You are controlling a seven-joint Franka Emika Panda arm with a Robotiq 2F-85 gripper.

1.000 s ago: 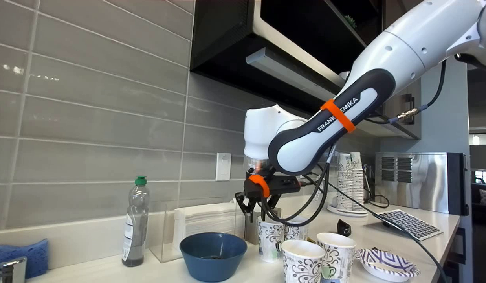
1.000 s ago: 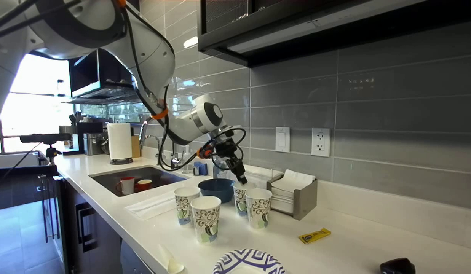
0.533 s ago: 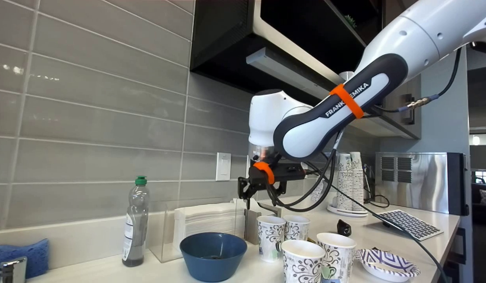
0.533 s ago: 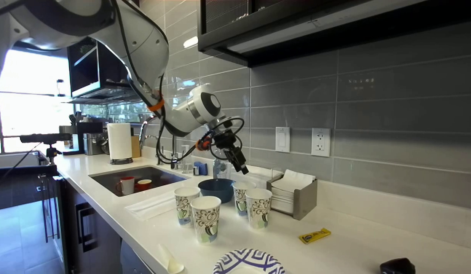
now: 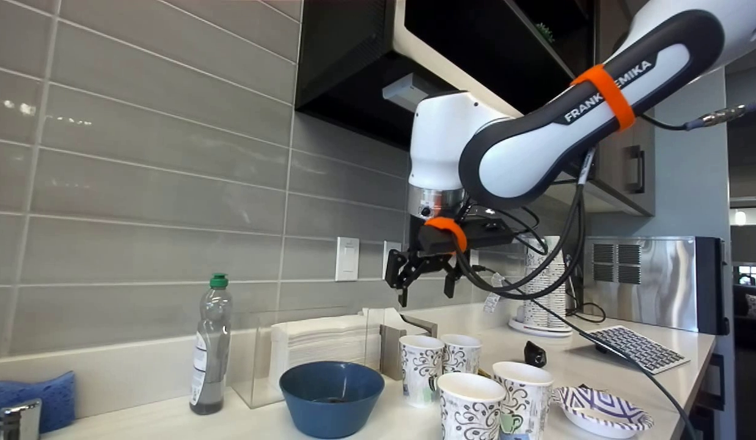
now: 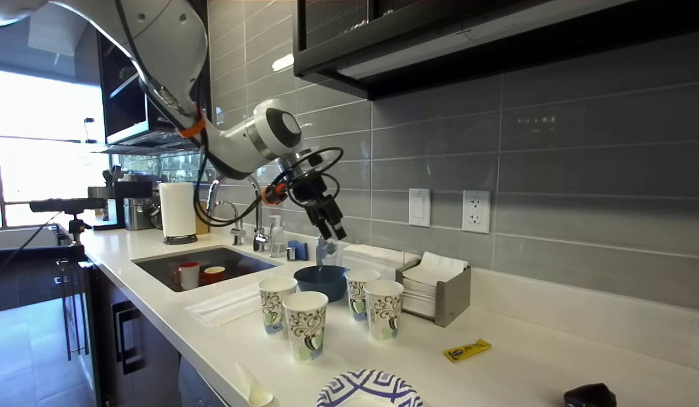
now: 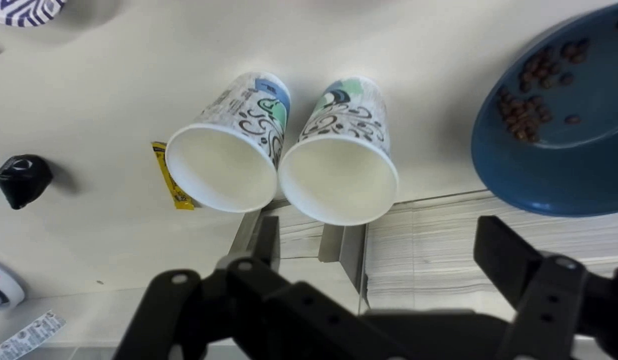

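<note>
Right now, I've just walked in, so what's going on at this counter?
A robot arm holds its gripper open and empty, raised above the counter and clear of everything on it. Nearest below seem to be cups and napkins. Four cups stand upright; the two in the wrist view look empty. Beside the cups, a bowl has small brown pieces lying in it.

I have the gripper (image 7: 378, 237) spread wide in the wrist view. Beyond it: one scroll-printed paper cup (image 7: 231, 145) and a matching paper cup (image 7: 340, 155), rims seeming to meet. Yellow sachet (image 7: 170, 172) beside the former. Blue bowl (image 7: 563, 170), partly out of frame, holds brown bean-like pieces (image 7: 522, 117). White napkin stack (image 7: 438, 245) visible through the gripper's gap.
</note>
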